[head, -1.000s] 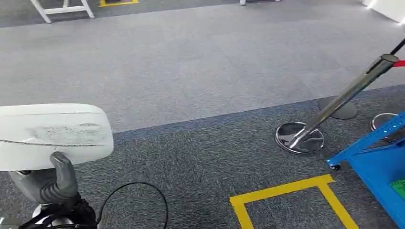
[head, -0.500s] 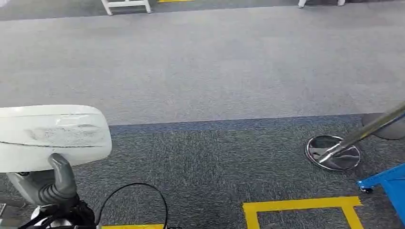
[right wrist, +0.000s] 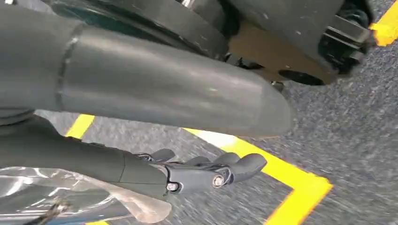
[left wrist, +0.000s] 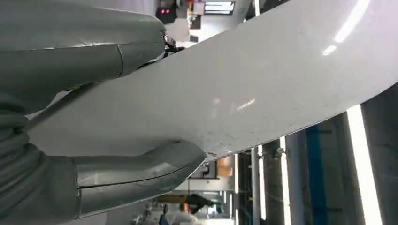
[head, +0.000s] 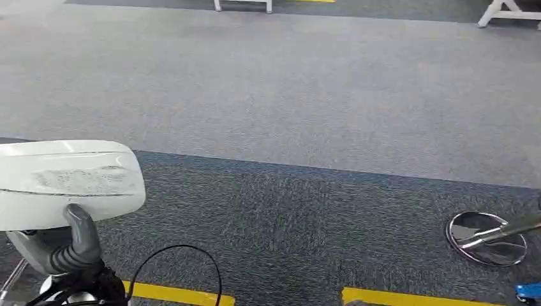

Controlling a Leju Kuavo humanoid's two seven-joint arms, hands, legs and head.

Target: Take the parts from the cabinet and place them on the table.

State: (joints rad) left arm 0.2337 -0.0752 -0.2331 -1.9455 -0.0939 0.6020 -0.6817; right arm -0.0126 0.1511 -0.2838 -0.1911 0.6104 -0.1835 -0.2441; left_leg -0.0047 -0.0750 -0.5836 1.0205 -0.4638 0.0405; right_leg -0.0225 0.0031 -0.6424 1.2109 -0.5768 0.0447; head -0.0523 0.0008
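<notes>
A large white curved part (head: 70, 182) sits low at the left of the head view. My left hand (head: 71, 250) grips it from below, its grey thumb up against the near edge. In the left wrist view the same white part (left wrist: 263, 89) spans the picture, clamped between my thick thumb (left wrist: 141, 176) and the fingers (left wrist: 80, 51). My right hand (right wrist: 206, 171) hangs over the carpet with its dark fingers stretched out and nothing between them and the thumb. A clear plastic film (right wrist: 70, 197) lies close behind those fingers; what it belongs to is unclear.
Grey carpet stretches ahead, with yellow floor tape (head: 408, 298) along the bottom. A chrome stanchion base (head: 486, 238) with its leaning post stands at the lower right, a blue cart caster (head: 528, 293) beside it. White table legs (head: 245, 5) show at the far edge. A black cable (head: 178, 268) loops by my left arm.
The whole view has swung left: the stanchion, blue cart and yellow tape have slid right and down, the cart almost out of the picture. My left hand keeps the same hold on the white part.
</notes>
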